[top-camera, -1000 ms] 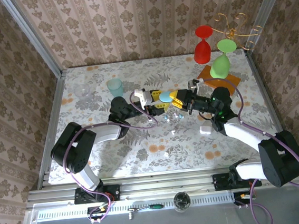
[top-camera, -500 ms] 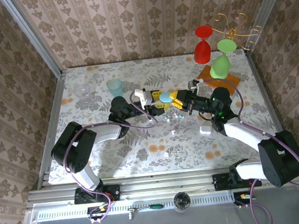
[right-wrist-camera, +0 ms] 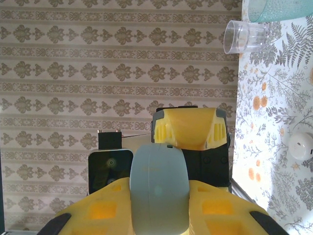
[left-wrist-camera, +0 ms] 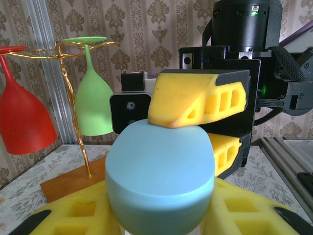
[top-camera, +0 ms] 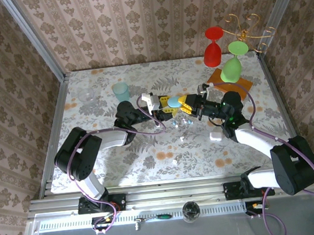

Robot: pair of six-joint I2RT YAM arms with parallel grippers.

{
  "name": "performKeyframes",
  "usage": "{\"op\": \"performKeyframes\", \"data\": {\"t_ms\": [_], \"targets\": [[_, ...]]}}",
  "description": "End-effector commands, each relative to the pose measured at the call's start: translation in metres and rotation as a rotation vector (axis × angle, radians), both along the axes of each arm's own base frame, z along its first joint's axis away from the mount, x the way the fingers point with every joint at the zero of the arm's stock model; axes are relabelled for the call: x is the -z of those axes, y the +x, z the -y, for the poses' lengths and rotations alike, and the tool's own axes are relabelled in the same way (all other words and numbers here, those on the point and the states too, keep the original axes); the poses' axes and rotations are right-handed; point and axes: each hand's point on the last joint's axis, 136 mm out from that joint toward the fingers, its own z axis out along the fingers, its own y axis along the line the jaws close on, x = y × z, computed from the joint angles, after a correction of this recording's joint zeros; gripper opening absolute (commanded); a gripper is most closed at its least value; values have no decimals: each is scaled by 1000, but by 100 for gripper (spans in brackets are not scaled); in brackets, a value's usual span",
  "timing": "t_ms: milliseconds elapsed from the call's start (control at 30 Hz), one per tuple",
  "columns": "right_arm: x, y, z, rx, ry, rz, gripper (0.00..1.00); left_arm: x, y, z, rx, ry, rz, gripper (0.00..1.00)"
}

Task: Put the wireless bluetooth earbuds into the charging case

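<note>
Now, over floral table (top-camera: 110, 155), both grippers meet at middle. Right gripper (top-camera: 185, 103) clenched on light-blue charging case (left-wrist-camera: 161, 171), its yellow fingers tight on two opposite faces. Left gripper (top-camera: 167, 109) flanks same case from other side, fingers very close; cannot tell if jaws press it or stay just apart. Two small white earbuds (top-camera: 182, 139) lie on table, nearer to arm bases, well apart from case.
</note>
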Motion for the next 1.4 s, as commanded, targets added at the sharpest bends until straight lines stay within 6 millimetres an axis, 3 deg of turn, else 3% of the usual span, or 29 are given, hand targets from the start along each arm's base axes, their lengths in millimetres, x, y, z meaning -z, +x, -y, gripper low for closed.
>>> {"op": "performKeyframes", "data": {"t_ms": [0, 133, 400, 567, 800, 933, 1200, 1367], "targets": [[16, -2, -2, -11, -27, -30, 11, -18, -12, 5, 62, -35, 48, 30], [14, -3, -2, -12, -29, -25, 10, -18, -11, 5, 61, -35, 45, 44], [14, -3, -2, -13, -30, -22, 10, -17, -11, 5, 64, -34, 40, 43], [17, -2, -2, -10, -29, -29, 10, -19, -12, 5, 70, -35, 31, 48], [16, -3, -2, -8, -29, -25, 9, -15, -12, 5, 72, -30, 23, 39], [10, -4, -1, -7, -21, -4, 9, -12, -12, 6, 72, -25, 22, 49], [3, -6, 0, -1, -11, 21, 9, -7, -9, 7, 64, -20, 23, 46], [1, -7, 2, 10, -7, 31, 9, -6, -8, 7, 60, -19, 20, 50]]}}
